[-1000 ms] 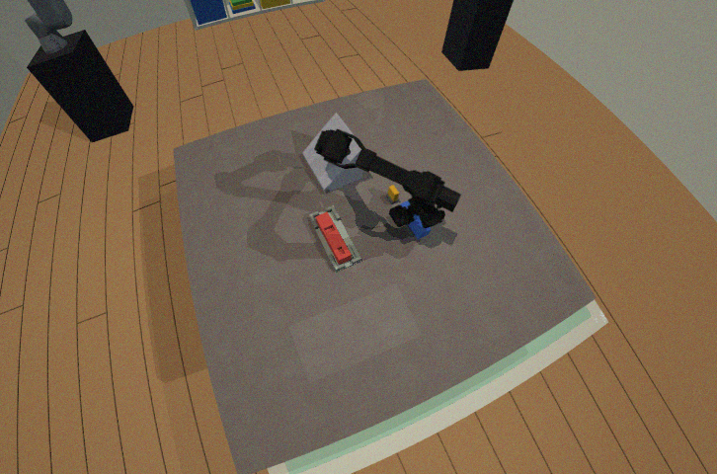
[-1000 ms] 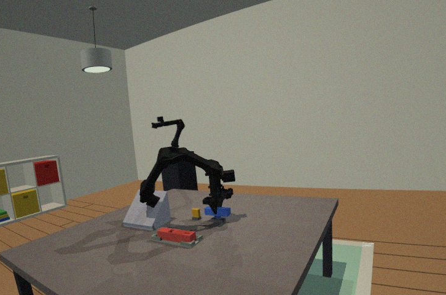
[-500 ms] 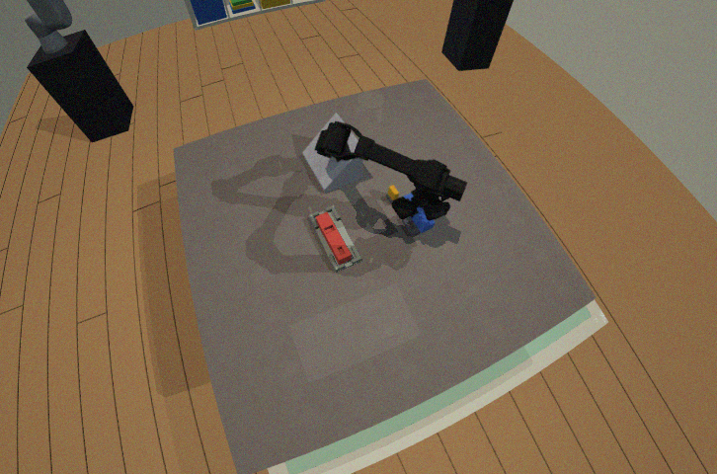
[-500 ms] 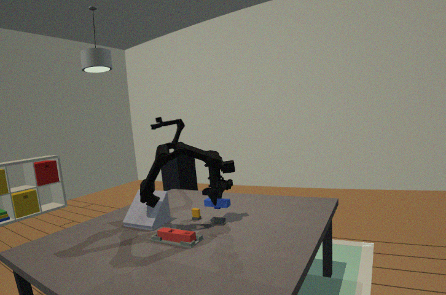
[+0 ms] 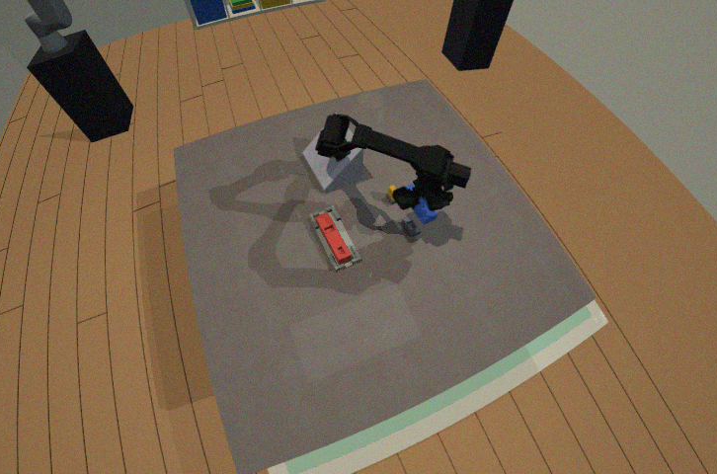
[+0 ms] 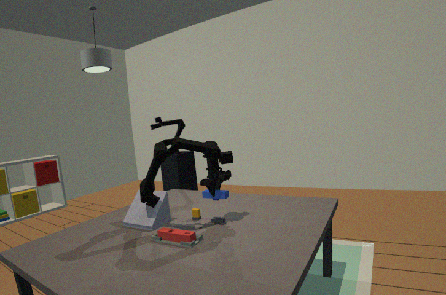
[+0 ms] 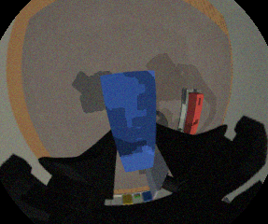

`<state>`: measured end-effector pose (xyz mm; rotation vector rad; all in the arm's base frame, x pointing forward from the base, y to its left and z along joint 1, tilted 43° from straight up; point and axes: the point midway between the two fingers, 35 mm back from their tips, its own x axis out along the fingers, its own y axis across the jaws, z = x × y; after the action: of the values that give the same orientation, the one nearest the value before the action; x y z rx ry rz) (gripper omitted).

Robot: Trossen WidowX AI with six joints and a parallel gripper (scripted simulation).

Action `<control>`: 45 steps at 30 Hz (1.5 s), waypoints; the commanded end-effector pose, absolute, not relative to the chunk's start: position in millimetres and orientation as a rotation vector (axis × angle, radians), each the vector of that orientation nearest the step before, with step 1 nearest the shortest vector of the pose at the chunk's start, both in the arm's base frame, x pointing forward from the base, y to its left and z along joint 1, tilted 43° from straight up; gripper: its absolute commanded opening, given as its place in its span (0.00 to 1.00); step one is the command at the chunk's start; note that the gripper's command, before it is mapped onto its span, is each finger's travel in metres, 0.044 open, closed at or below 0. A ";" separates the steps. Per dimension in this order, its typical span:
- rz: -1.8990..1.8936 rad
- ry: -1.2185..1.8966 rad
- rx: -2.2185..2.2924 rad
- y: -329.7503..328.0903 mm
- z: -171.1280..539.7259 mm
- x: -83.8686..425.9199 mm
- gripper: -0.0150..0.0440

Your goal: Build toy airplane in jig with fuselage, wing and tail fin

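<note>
The red fuselage (image 5: pixel 334 239) (image 6: pixel 176 235) (image 7: pixel 195 109) lies in the grey-green jig cradle (image 6: pixel 188 244) (image 7: pixel 183 112), its two top sockets empty. My gripper (image 6: pixel 214 193) (image 7: pixel 133 127) is shut on the blue wing (image 5: pixel 425 210) (image 6: pixel 224 193) (image 7: pixel 131 103), across its middle. The wing is level, raised above the table, with its small tab underneath in the exterior view. The yellow tail fin (image 5: pixel 391 193) (image 6: pixel 195 212) stands upright in a small dark holder, nearer the arm's base. In the wrist view the tail fin is hidden.
A small dark grey stand (image 5: pixel 410 227) (image 6: pixel 218 220) sits on the table below the wing, to the right of the jig in the top view. The pale wedge base (image 5: pixel 326 176) (image 6: pixel 136 216) of the arm stands behind the jig. The arm's shadows fall across the table.
</note>
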<state>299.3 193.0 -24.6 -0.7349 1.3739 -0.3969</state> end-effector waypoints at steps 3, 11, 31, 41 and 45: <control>-0.405 1.370 -0.714 197.8 -15.5 297.8 0.25; -0.477 1.337 -0.605 178.9 1.6 305.0 0.25; -0.663 1.236 -0.328 126.5 42.0 314.3 0.25; -0.757 1.174 -0.188 98.6 60.2 313.9 0.25; -0.794 1.146 -0.132 87.2 67.1 312.7 0.25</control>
<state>314.6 98.6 62.6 -0.1757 1.1694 -0.7557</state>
